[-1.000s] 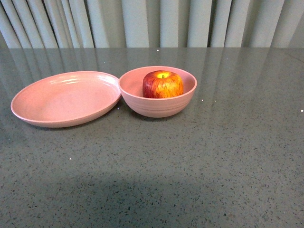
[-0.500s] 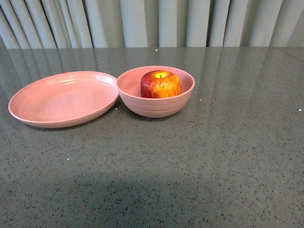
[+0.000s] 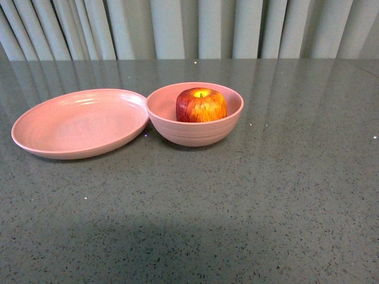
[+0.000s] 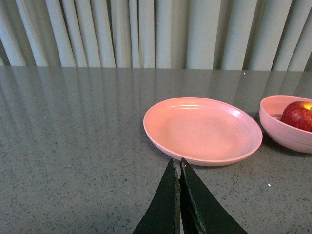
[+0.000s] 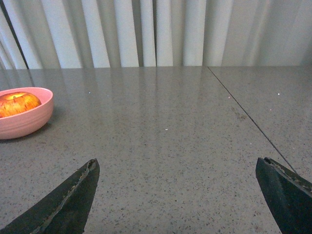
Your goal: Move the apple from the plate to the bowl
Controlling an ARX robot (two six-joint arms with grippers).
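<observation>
The red apple (image 3: pixel 201 105) sits inside the deep pink bowl (image 3: pixel 195 133), stem dimple up. Touching the bowl's left side lies the shallow pink plate (image 3: pixel 77 124), with nothing on it. Neither arm shows in the front view. In the left wrist view my left gripper (image 4: pixel 177 162) is shut with nothing in it, just short of the plate (image 4: pixel 202 129); the bowl (image 4: pixel 282 134) and apple (image 4: pixel 298 116) are at that frame's edge. My right gripper (image 5: pixel 178 161) is open and holds nothing, well away from the bowl (image 5: pixel 24 122) and apple (image 5: pixel 17 104).
Everything rests on a dark grey speckled tabletop (image 3: pixel 237 201). Pale pleated curtains (image 3: pixel 195 26) hang behind its far edge. A thin seam (image 5: pixel 248 117) runs across the table in the right wrist view.
Plate, bowl and apple sit a few pixels further left in the front view than a second ago; they keep their places relative to one another.
</observation>
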